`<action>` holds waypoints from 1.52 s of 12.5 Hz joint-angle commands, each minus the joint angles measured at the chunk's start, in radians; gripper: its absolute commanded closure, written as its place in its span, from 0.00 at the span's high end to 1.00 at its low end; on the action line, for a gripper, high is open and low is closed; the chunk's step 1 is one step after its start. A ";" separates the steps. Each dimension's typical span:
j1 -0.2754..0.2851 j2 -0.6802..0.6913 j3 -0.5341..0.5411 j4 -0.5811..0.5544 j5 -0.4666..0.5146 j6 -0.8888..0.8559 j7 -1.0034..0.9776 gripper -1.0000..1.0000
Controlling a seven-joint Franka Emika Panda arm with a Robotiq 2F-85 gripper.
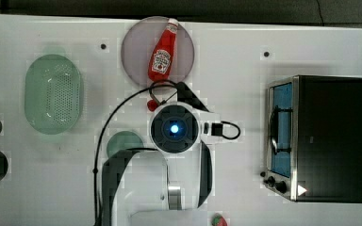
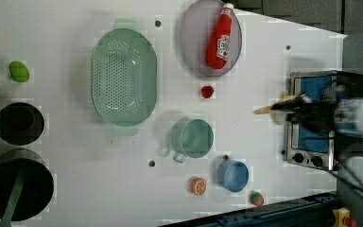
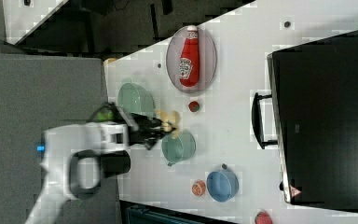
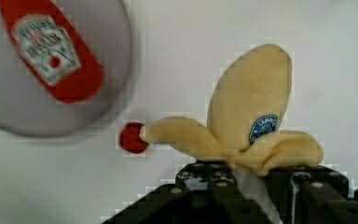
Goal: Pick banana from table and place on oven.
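The banana [image 4: 249, 135] is gripped in the hand [image 4: 249, 186] above the desk [image 1: 245, 80], near the ketchup bottle [image 4: 51, 51] and a red ball [image 4: 131, 137]

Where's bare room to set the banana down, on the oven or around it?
The oven's black top is bare. The table is also free between the ketchup's plate and the oven. It is crowded near the teal cup, blue cup and orange slice.
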 commanded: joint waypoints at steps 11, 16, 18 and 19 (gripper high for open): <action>-0.016 -0.014 -0.282 0.475 0.006 -0.537 -0.331 0.25; -0.029 0.126 -0.521 0.515 0.006 -0.433 -0.692 0.25; -0.033 0.182 -0.607 0.515 0.006 -0.348 -0.802 0.25; -0.036 0.212 -0.645 0.514 0.007 -0.313 -0.845 0.25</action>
